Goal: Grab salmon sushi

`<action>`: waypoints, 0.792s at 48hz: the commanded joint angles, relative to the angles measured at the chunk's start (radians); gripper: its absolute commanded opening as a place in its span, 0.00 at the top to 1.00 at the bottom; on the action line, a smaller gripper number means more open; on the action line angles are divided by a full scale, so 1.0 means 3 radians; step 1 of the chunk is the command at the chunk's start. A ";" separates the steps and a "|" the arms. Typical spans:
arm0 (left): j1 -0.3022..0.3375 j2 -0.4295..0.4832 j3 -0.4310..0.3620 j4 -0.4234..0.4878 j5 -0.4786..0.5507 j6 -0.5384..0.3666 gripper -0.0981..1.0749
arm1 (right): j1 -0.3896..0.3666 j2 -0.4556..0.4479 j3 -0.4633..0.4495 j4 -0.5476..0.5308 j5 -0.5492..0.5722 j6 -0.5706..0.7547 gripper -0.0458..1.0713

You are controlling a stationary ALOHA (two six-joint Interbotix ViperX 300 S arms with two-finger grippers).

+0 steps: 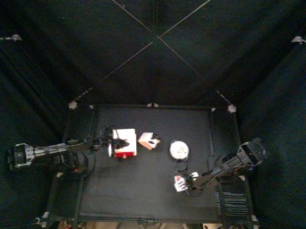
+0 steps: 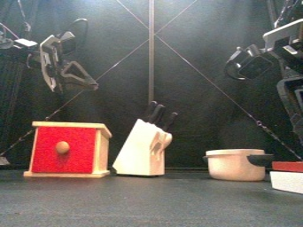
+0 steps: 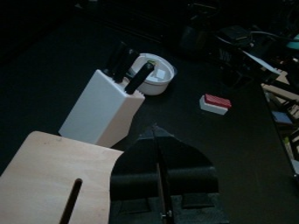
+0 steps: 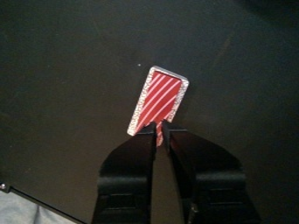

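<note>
The salmon sushi (image 4: 162,100) is a small oblong piece, red-striped on top with a white rim. It lies flat on the table's front right (image 1: 181,182), and shows at the right edge of the front view (image 2: 288,176) and in the left wrist view (image 3: 215,103). My right gripper (image 4: 162,133) is open, its tips right at the sushi's near end; I cannot tell if they touch it. It also shows in the top view (image 1: 191,178). My left gripper (image 3: 163,156) is shut and empty, raised over the wooden box with the red drawer front at the left.
The wooden box with a red drawer front stands at the left. A white knife block (image 2: 144,147) stands in the middle and a round white pot (image 2: 236,164) to its right. The table's front edge (image 1: 143,215) is near the sushi.
</note>
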 commanded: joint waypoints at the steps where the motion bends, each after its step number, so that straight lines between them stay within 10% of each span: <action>1: -0.0010 0.0000 -0.0036 0.0000 -0.0015 0.0000 0.80 | -0.0005 -0.0015 -0.0046 -0.0005 -0.0005 0.0005 0.39; 38: -0.0005 0.0005 -0.0031 0.0000 -0.0010 -0.0005 0.80 | -0.0072 0.0179 -0.0061 -0.0046 -0.0235 -0.0036 0.29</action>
